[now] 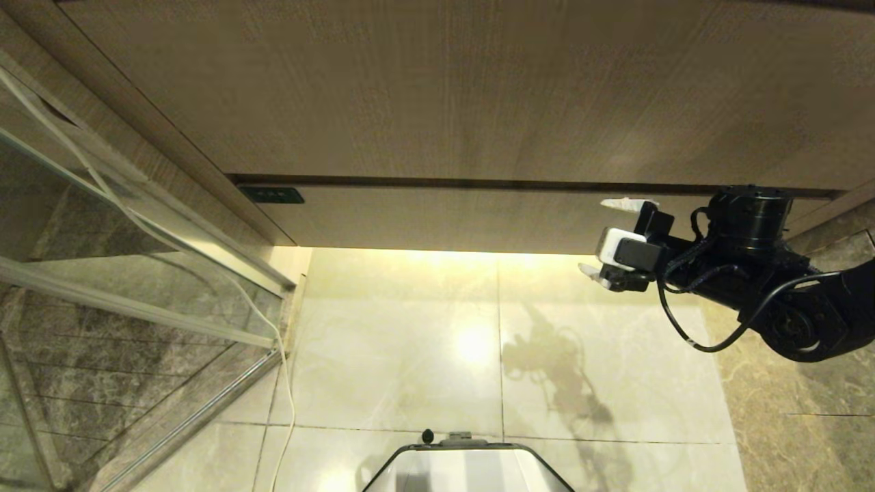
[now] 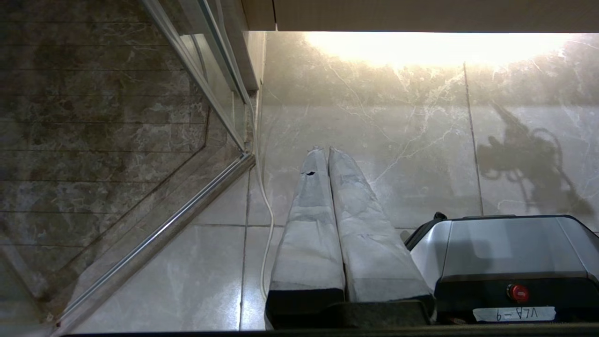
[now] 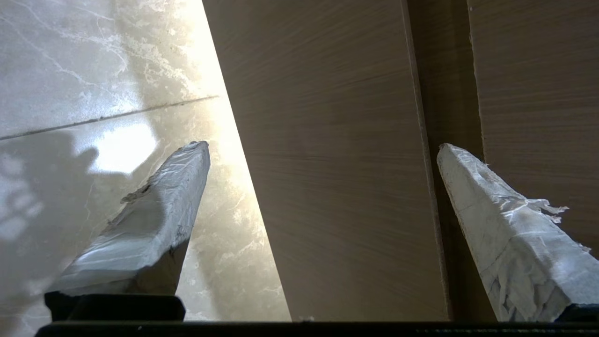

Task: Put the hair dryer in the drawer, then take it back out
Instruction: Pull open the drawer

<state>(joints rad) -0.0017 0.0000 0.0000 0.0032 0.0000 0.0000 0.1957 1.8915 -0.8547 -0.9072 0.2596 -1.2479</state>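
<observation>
Right gripper [image 1: 607,237] reaching in from the right, fingers spread wide and straddling the shallow light-brown wood-grain drawer [image 1: 451,217] front's edge, left gripper [image 2: 327,154] hanging parked over the floor, fingers together.

Two wood-grain fronts [image 1: 478,89], two hands [image 1: 618,236], one white cord [image 1: 273,335].

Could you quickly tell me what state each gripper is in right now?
Left gripper: shut, holding nothing.
Right gripper: open, empty, at the drawer front.
</observation>
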